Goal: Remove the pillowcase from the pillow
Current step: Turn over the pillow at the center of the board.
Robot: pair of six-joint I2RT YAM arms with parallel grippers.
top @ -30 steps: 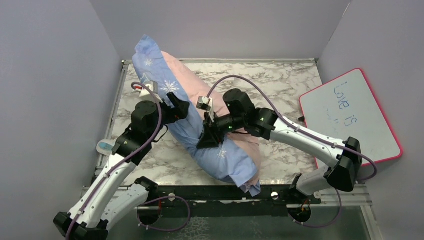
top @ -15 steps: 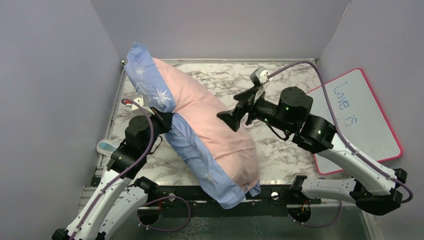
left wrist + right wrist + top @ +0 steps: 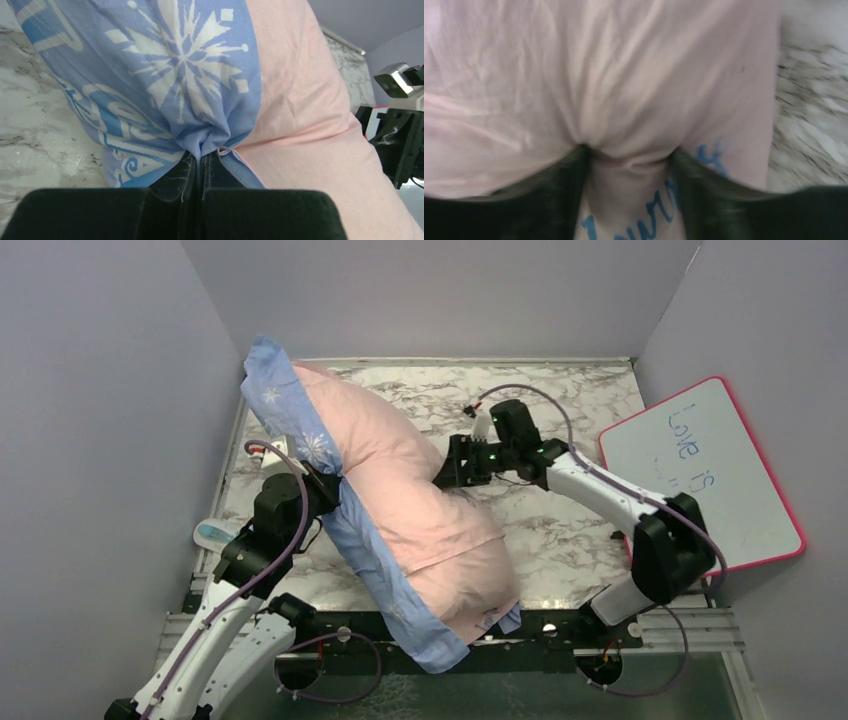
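The pillowcase (image 3: 400, 510) lies stuffed and diagonal across the table, pale pink side up, with a blue snowflake band along its left edge. The pillow is hidden inside it. My left gripper (image 3: 335, 480) is shut on a pinch of the blue fabric at the case's left edge; in the left wrist view the cloth (image 3: 185, 75) gathers into the closed fingertips of that gripper (image 3: 201, 155). My right gripper (image 3: 440, 475) presses into the pink side from the right. Its jaws (image 3: 629, 150) stand apart, with a bulge of pink fabric (image 3: 624, 75) printed with blue cursive between them.
A pink-framed whiteboard (image 3: 700, 470) leans at the table's right edge. A small white and blue object (image 3: 213, 533) sits by the left rim. The marble tabletop (image 3: 560, 410) shows behind and to the right of the pillowcase. Grey walls close in on three sides.
The right gripper let go, swung away to the right, then came back down onto the pink side. The left gripper shut on the blue edge, and the case rolled so pink faces up.
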